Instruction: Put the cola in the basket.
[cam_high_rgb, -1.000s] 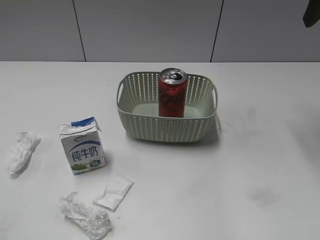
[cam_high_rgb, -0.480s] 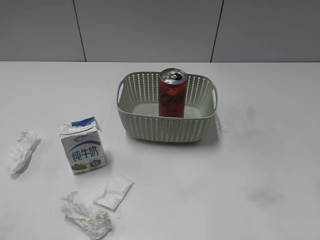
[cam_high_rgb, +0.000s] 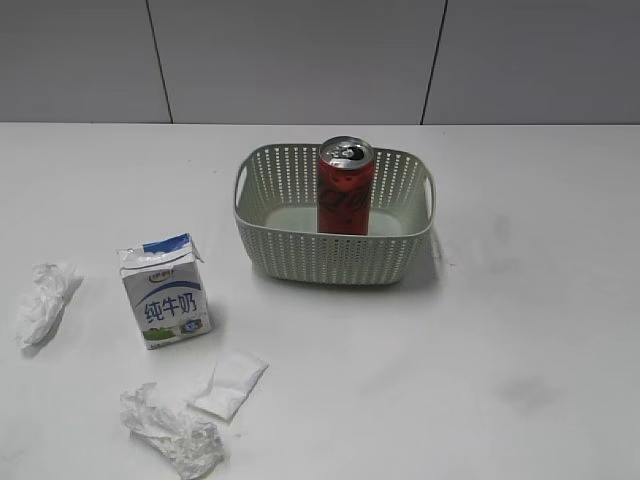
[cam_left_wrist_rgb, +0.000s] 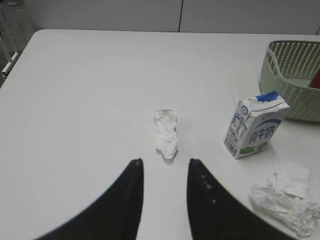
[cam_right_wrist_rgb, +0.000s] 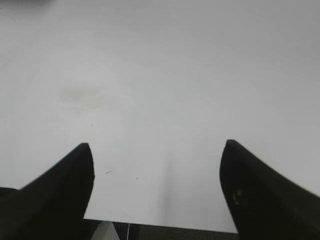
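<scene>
The cola (cam_high_rgb: 346, 186), a tall red can with a silver top, stands upright inside the pale green basket (cam_high_rgb: 330, 255) at the table's centre back. The basket's corner also shows in the left wrist view (cam_left_wrist_rgb: 292, 80), with a sliver of the red cola (cam_left_wrist_rgb: 315, 80) at the frame edge. Neither gripper shows in the exterior view. My left gripper (cam_left_wrist_rgb: 164, 161) is open and empty, above the table near a crumpled tissue. My right gripper (cam_right_wrist_rgb: 156, 145) is wide open and empty over bare white table near its front edge.
A white-and-blue milk carton (cam_high_rgb: 165, 290) stands left of the basket; it also shows in the left wrist view (cam_left_wrist_rgb: 254, 128). Crumpled tissues lie at far left (cam_high_rgb: 40, 303), front left (cam_high_rgb: 170, 430), and a flat one (cam_high_rgb: 230, 383) beside it.
A dark arm part at the top right corner of the exterior view has left the frame. The can, basket and carton have not moved.
</scene>
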